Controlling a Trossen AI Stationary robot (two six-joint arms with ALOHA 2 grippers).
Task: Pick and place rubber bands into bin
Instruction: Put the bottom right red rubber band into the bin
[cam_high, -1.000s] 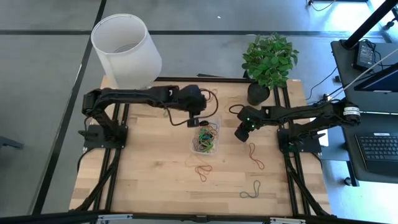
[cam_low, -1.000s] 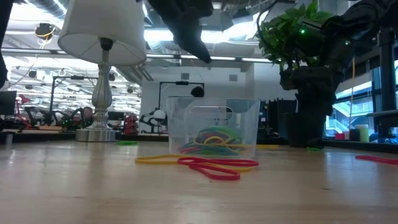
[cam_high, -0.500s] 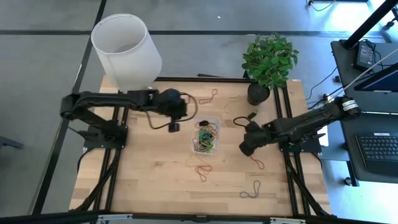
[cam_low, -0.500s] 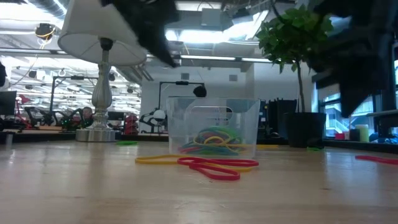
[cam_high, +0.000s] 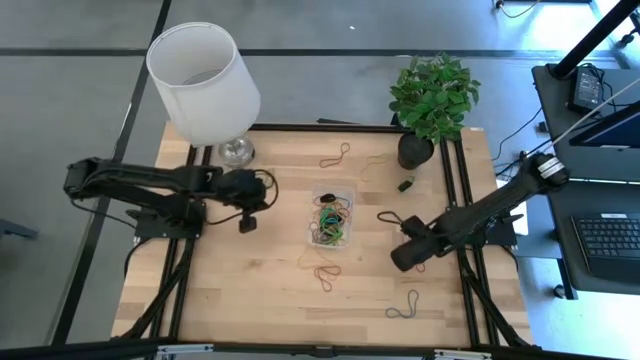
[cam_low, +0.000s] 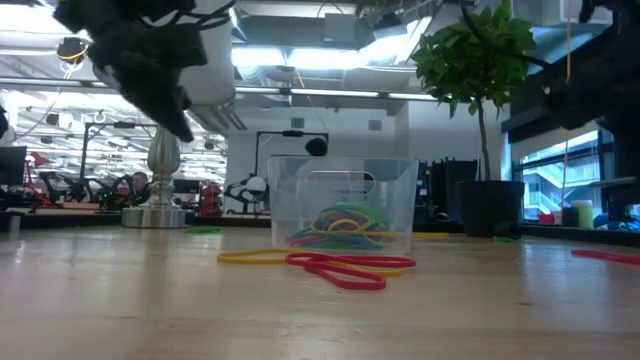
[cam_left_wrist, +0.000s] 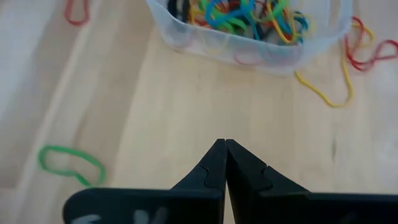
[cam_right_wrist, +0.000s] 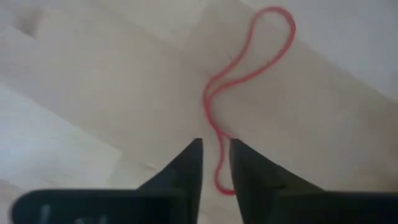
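The clear bin (cam_high: 330, 215) stands mid-table with several coloured rubber bands (cam_left_wrist: 249, 15) inside. Loose bands lie on the wood: a red and a yellow one (cam_high: 326, 275) near the bin, a black one (cam_high: 403, 305) toward the near edge, a red one (cam_high: 335, 155) far back. My left gripper (cam_left_wrist: 225, 146) is shut with nothing in it, to the left of the bin (cam_left_wrist: 186, 31), above bare wood. My right gripper (cam_right_wrist: 214, 144) points down, open by a narrow gap. Its fingers stand on either side of one end of a red band (cam_right_wrist: 249, 71) right of the bin.
A white lamp (cam_high: 205, 85) stands at the far left corner and a potted plant (cam_high: 432, 100) at the far right. A small dark block (cam_high: 406, 184) lies right of the bin. A green band (cam_left_wrist: 68, 163) lies near my left gripper.
My left gripper has drawn back from above the bin toward the table's left edge and sunk lower. My right gripper has swung toward the near edge, turned about its own axis, and come over the red band right of the bin.
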